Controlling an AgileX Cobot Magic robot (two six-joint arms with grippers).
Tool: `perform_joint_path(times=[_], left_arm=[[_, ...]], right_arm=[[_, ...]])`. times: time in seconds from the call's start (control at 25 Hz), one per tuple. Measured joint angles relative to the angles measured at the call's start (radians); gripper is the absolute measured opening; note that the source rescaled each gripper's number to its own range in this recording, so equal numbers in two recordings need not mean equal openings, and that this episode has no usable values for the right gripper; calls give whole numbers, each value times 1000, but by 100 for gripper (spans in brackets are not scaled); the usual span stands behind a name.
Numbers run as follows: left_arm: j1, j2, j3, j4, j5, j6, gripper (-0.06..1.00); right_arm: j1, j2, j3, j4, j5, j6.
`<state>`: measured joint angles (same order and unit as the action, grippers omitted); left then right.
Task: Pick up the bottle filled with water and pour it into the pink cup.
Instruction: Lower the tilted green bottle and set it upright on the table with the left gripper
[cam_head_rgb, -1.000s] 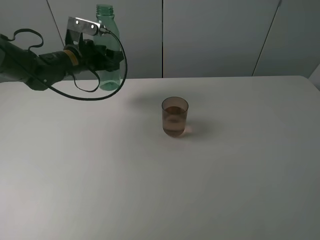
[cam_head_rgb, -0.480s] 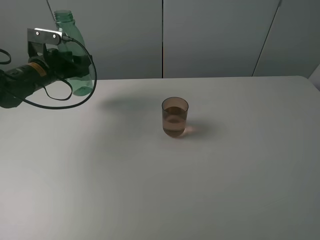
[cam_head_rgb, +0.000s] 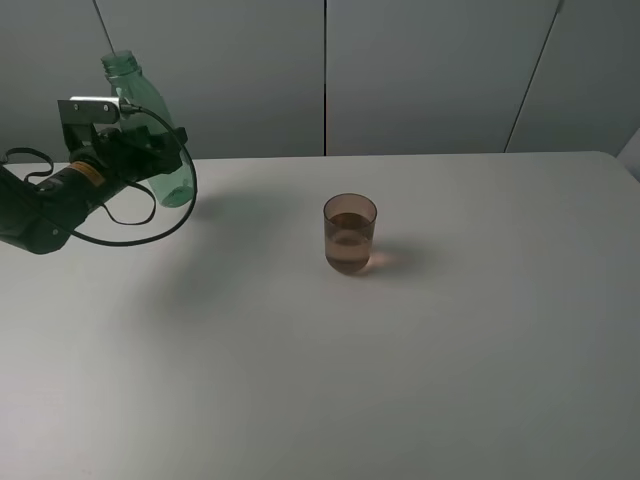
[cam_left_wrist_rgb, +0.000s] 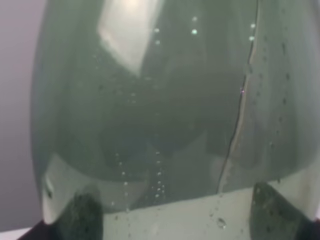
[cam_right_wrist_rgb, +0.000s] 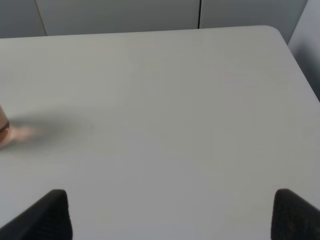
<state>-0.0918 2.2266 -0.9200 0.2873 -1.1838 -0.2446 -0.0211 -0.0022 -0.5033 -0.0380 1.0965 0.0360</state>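
Note:
The green-tinted bottle (cam_head_rgb: 152, 125), uncapped, is held at the far left of the table, its neck tilted a little to the left and its base just above the table. My left gripper (cam_head_rgb: 158, 152) is shut on the bottle's lower body. In the left wrist view the bottle (cam_left_wrist_rgb: 165, 100) fills the picture, with droplets on its wall, between my dark fingertips (cam_left_wrist_rgb: 82, 215). The pink cup (cam_head_rgb: 350, 235) stands upright mid-table, well to the right of the bottle, with liquid about halfway up. My right gripper (cam_right_wrist_rgb: 172, 215) is open and empty over bare table; the cup's edge (cam_right_wrist_rgb: 2, 127) shows beside it.
The white table (cam_head_rgb: 400, 380) runs to a far edge against grey wall panels (cam_head_rgb: 420, 70). Its right corner (cam_right_wrist_rgb: 272, 30) shows in the right wrist view. The left arm's black cable (cam_head_rgb: 150, 215) loops below the gripper.
My left arm has carried the bottle leftward, away from the cup, then lowered it slightly and tilted its neck to the left. The cup has not moved.

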Motion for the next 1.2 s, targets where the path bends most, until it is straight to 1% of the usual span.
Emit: perform_joint_path(times=[0.2, 0.44, 0.68, 0.72, 0.76, 0.8, 0.88, 0.92, 0.96, 1.08, 1.2], left_arm=[[0, 50, 0, -2, -11, 60, 0], [0, 72, 0, -4, -50, 115, 0], [0, 72, 0, -4, -50, 121, 0], [0, 72, 0, -4, -50, 123, 5], [0, 72, 0, -4, -50, 127, 16], [0, 72, 0, -4, -45, 132, 33], [0, 72, 0, -4, -37, 141, 60], [0, 70, 0, -4, -34, 148, 72], [0, 65, 0, -4, -32, 156, 80], [0, 41, 0, -4, -6, 170, 88], [0, 13, 0, -1, 25, 172, 89]], right_arm=[[0, 0, 0, 0, 0, 0], [0, 0, 0, 0, 0, 0], [0, 0, 0, 0, 0, 0], [0, 0, 0, 0, 0, 0], [0, 0, 0, 0, 0, 0], [0, 0, 0, 0, 0, 0], [0, 0, 0, 0, 0, 0], [0, 0, 0, 0, 0, 0], [0, 0, 0, 0, 0, 0], [0, 0, 0, 0, 0, 0], [0, 0, 0, 0, 0, 0]])
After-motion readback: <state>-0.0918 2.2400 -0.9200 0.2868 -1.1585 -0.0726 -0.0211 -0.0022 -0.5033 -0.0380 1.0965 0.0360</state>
